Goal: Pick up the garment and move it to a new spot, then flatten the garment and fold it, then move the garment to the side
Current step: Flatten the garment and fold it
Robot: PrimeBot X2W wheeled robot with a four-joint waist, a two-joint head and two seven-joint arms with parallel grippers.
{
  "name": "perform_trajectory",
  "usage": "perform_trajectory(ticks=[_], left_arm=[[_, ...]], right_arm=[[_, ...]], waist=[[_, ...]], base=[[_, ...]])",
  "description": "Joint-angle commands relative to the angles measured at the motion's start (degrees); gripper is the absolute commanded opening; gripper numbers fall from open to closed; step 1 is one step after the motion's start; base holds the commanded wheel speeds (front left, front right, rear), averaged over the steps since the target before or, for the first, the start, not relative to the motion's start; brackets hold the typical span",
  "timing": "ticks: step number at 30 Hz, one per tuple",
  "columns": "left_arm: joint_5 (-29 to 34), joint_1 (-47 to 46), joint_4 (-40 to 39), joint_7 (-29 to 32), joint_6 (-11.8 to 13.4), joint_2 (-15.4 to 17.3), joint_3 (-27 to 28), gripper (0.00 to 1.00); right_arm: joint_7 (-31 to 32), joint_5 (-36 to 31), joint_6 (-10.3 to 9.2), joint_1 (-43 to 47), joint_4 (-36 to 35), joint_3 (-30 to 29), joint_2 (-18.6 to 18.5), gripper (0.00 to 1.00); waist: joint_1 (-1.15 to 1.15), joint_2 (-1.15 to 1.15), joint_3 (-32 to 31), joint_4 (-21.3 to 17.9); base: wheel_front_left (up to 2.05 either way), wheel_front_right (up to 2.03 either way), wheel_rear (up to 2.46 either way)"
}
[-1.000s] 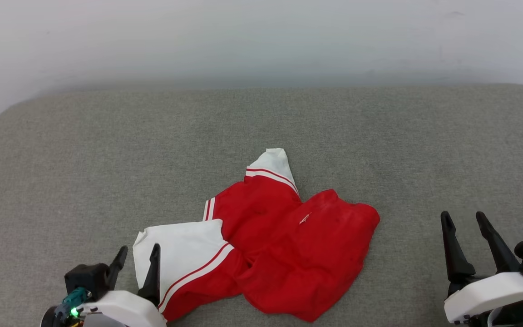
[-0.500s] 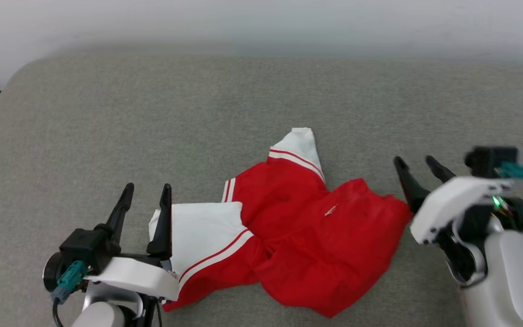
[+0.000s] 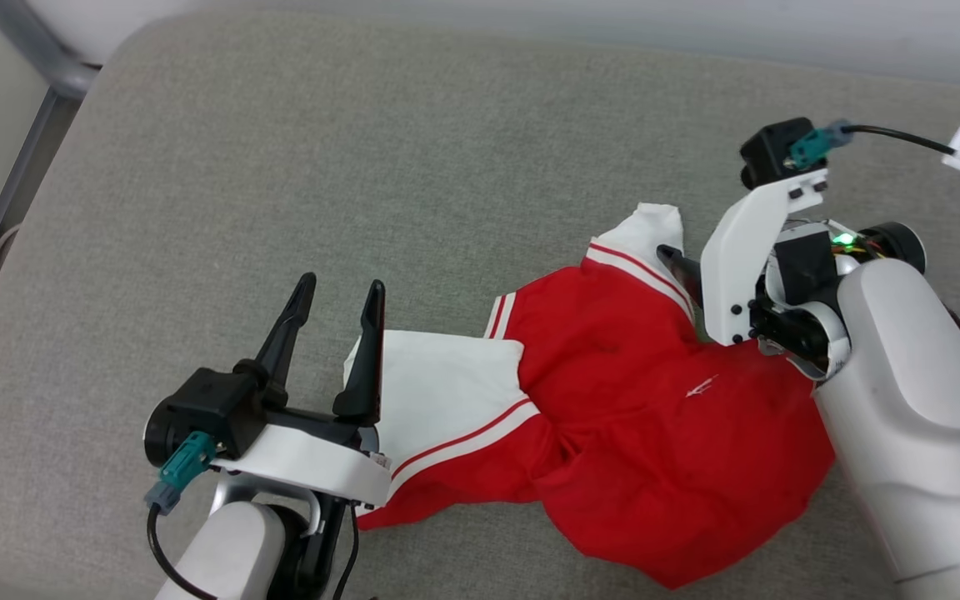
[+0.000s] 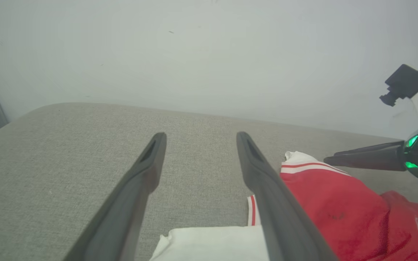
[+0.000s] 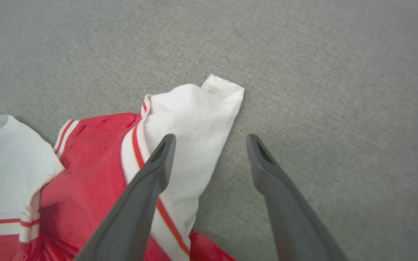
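Right gripper (image 5: 209, 139) has swung in from beside the garment (image 3: 655, 417) and is now hovering over its far white sleeve (image 5: 191, 116). Left gripper (image 3: 341, 287) has crept forward alongside the near white sleeve (image 3: 438, 392). Both are standing wide apart, holding nothing. Garment is lying crumpled on the grey cushion (image 3: 363, 167). Best approach, I judge: lowering each finger pair astride a sleeve hem, pinching firmly, then lifting both together.

Head camera: high, tilted steeply down over the grey fabric worktop (image 3: 480, 125). Left wrist camera: low, near the surface, facing almost level across it toward a pale wall (image 4: 209, 54). Right wrist camera: close above, angled down. All three share the red jersey (image 3: 655, 417) and its far striped white sleeve end (image 5: 191, 119).
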Motion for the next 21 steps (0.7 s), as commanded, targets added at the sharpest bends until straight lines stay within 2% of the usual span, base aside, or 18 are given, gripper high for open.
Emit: perform_trajectory(ticks=[1, 6, 10, 12, 13, 16, 21], left_arm=[[0.7, -1.0, 0.3, -0.1, -0.8, -0.7, 0.4, 1.0], [2.2, -1.0, 1.5, -0.1, -2.6, -2.5, 1.6, 1.0], [3.0, -0.6, 2.7, -0.1, -3.9, -3.7, 2.9, 1.0], [3.5, -0.3, 3.2, -0.1, -4.3, -4.0, 3.7, 1.0], [3.6, -0.1, 3.5, -0.1, -4.4, -4.3, 4.0, 1.0], [4.1, 0.1, 3.9, -0.1, -4.8, -4.7, 4.4, 1.0], [5.0, 0.8, 4.9, -0.1, -5.4, -4.9, 5.6, 1.0]], right_arm=[[0.0, 0.0, -0.04, -1.8, 2.4, 1.4, -0.7, 1.0], [0.7, 0.5, -0.04, -4.8, 10.4, 6.2, -1.1, 1.0], [3.9, 2.9, 0.0, -3.4, 15.8, 11.1, -0.6, 1.0], [5.2, 4.7, 0.06, -2.7, 17.1, 13.1, -0.5, 0.27], [5.1, 5.4, 0.06, -2.7, 17.3, 14.0, -0.8, 0.0], [3.7, 6.5, 0.05, -3.9, 16.9, 15.1, -1.8, 0.0], [-3.8, 8.7, -0.07, -9.1, 13.4, 13.0, -5.1, 0.0]], waist=[[-0.01, 0.0, 1.7, 1.5], [-0.01, 0.0, 3.2, 2.3], [-0.01, 0.0, 3.7, 2.4], [-0.01, 0.0, 3.8, 2.3], [-0.01, 0.0, 3.8, 2.3], [-0.01, 0.0, 3.7, 2.0], [-0.01, 0.0, 2.2, 0.9]], base=[[0.0, 0.0, 0.0], [0.0, 0.0, 0.0], [0.0, 0.0, 0.0], [0.0, 0.0, 0.0], [0.0, 0.0, 0.0], [0.0, 0.0, 0.0], [0.0, 0.0, 0.0]])
